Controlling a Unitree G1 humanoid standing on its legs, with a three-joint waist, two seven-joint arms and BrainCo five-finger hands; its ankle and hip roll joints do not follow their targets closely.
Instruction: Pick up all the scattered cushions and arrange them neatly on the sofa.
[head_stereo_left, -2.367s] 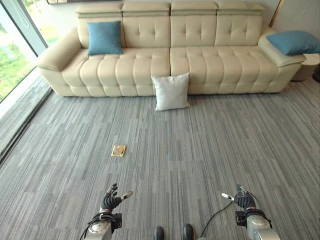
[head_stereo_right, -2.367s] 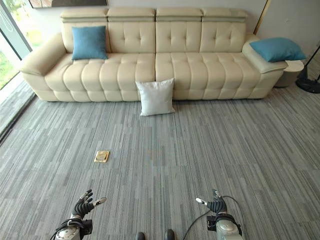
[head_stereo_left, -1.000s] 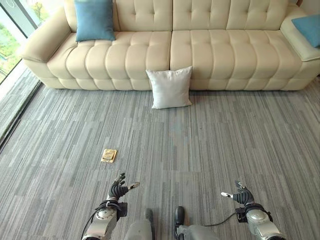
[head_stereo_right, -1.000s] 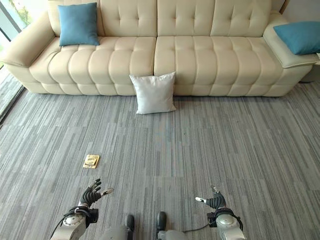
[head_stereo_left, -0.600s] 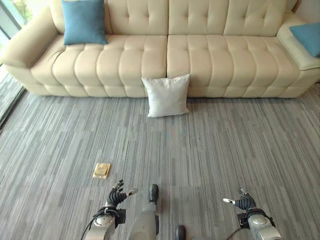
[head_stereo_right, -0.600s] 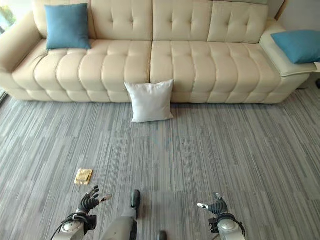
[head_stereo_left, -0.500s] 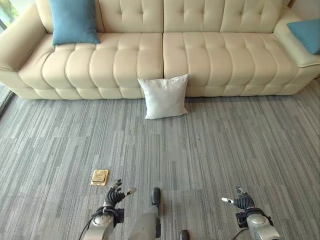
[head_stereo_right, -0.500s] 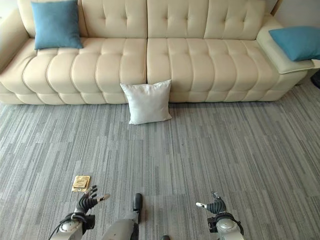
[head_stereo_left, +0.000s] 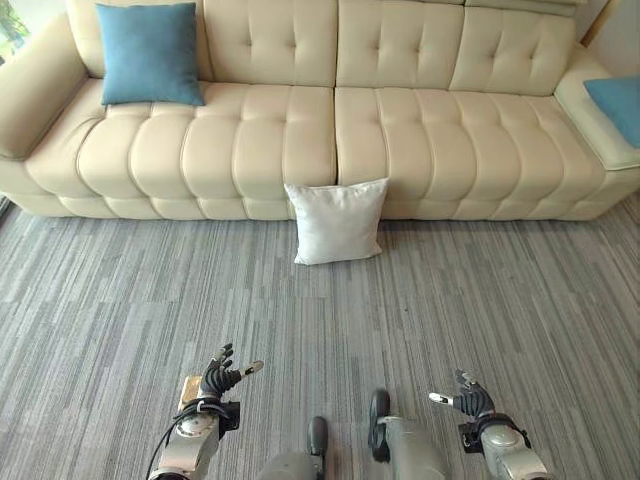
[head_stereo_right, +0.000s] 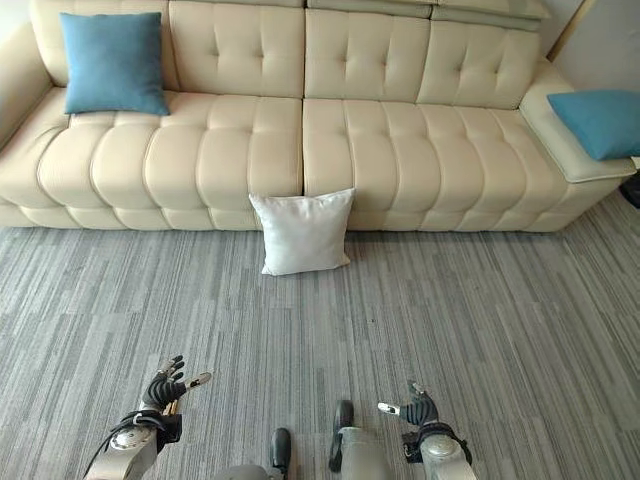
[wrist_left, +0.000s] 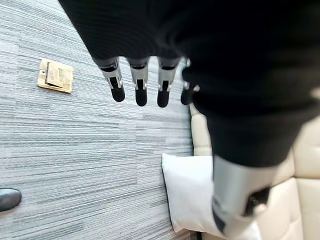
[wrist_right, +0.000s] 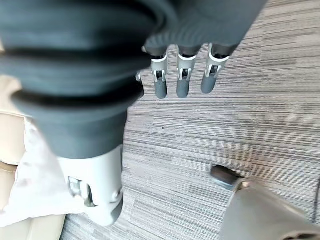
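Currently the white cushion (head_stereo_left: 338, 221) stands on the carpet (head_stereo_left: 520, 290), upright, leaning back against the front of the sofa (head_stereo_left: 400, 120) at the seam between its two middle seats. It lies straight ahead of the robot and well apart from both hands, roughly midway between them; neither is clearly the nearer. Its broad face is turned toward the robot, top edge running side to side.

Left robot hand (head_stereo_left: 222, 378): high above the carpet, fingers straight and spread, thumb out, holding nothing, touching nothing. Right robot hand (head_stereo_left: 468, 400): likewise released, fingers relaxed, empty.

One blue cushion (head_stereo_left: 150, 53) sits upright on the sofa's left-end seat; another blue cushion (head_stereo_right: 603, 122) lies on the right armrest.

Judgement: approach is not finished; the white cushion is out of reach until the robot closes in.
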